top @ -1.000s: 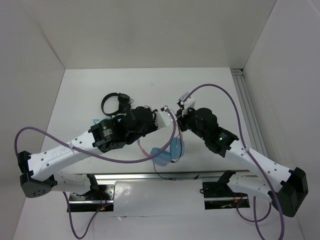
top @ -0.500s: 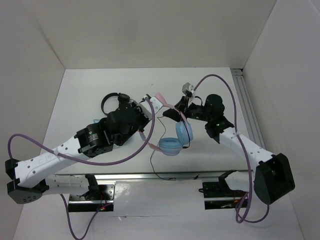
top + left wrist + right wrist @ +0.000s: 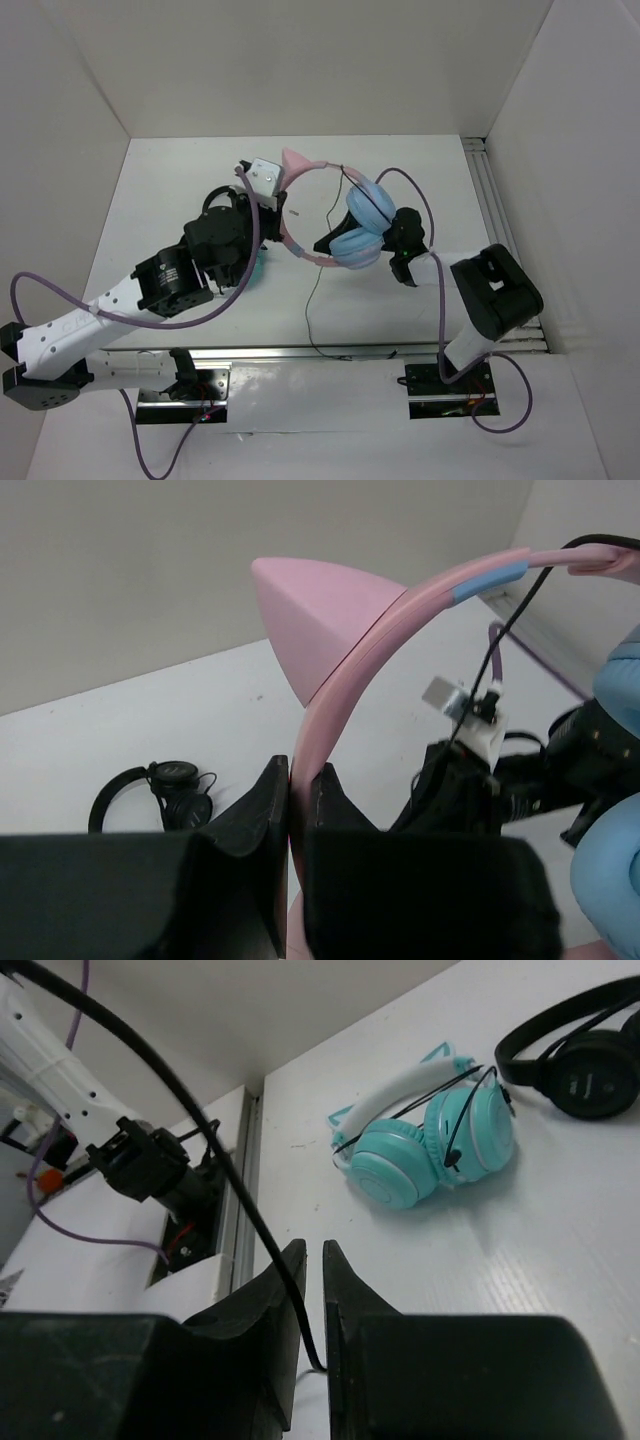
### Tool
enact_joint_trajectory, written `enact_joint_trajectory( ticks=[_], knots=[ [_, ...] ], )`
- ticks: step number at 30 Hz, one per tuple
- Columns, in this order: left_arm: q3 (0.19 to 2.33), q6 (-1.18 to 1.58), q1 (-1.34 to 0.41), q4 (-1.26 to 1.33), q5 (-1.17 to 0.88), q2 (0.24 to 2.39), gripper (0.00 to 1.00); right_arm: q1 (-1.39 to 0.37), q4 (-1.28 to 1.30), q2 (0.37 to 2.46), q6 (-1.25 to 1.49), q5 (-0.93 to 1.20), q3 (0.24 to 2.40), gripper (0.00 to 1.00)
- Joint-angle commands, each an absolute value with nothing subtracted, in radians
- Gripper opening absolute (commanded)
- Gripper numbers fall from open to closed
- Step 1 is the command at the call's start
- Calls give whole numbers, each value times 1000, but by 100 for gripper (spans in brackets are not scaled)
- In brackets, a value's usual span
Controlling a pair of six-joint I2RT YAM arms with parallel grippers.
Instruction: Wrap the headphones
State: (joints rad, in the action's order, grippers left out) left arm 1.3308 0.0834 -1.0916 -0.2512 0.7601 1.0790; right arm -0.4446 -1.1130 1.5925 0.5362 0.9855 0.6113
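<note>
Our left jaws clamp the headphones (image 3: 368, 206) by the band (image 3: 345, 675), up off the tabletop (image 3: 190, 165). The cable (image 3: 222, 1155) runs between our right jaws, maybe pinched, maybe loose; let's wind it snug.

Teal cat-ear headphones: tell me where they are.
Right wrist view: the teal headphones lie on the table right of centre, beside the black headphones; from above, the left arm mostly hides them.

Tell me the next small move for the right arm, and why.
I would probably tighten the right gripper on the cable running between its jaws before winding. A gap shows there, the left gripper clamps the headband, holding the headphones up, and slack hangs below.
</note>
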Motion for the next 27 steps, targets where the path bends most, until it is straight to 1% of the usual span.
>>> enact_joint_trajectory(
  ticks=[1,6,10,13,14,16,18,20,22,23,24,25,26,27],
  knots=[
    [1397,189,-1097,-58,900,1063,0,-459,-1385,1656,641,988,601,20],
    [1397,209,-1097,-37,1069,1072,0,-459,-1549,1813,725,979,583,20],
    [1407,184,-1097,29,1198,1092,0,-482,-1754,1930,810,956,563,20],
    [1416,160,-1097,63,1227,1118,0,-505,-1843,2011,856,919,563,11],
    [1416,131,-1097,77,1239,1132,0,-505,-1861,2028,868,919,563,4],
    [1425,118,-1097,77,1275,1155,0,-514,-1888,2056,888,891,563,0],
    [1449,118,-1077,65,1299,1169,0,-514,-1888,2056,888,862,563,0],
    [1463,152,-1039,17,1312,1187,0,-523,-1853,2010,871,835,508,0],
    [1499,241,-950,-112,1286,1218,0,-534,-1819,1917,848,798,448,0],
    [1511,274,-910,-158,1260,1239,0,-534,-1737,1876,806,798,431,0],
    [1523,354,-828,-208,1235,1252,0,-555,-1683,1832,776,781,417,0],
    [1532,377,-786,-271,1174,1261,0,-569,-1616,1733,744,749,408,0],
    [1542,394,-747,-284,1152,1279,0,-584,-1418,1679,654,729,408,0],
    [1542,405,-683,-284,1140,1290,0,-632,-1302,1627,605,701,425,0]
  ],
)
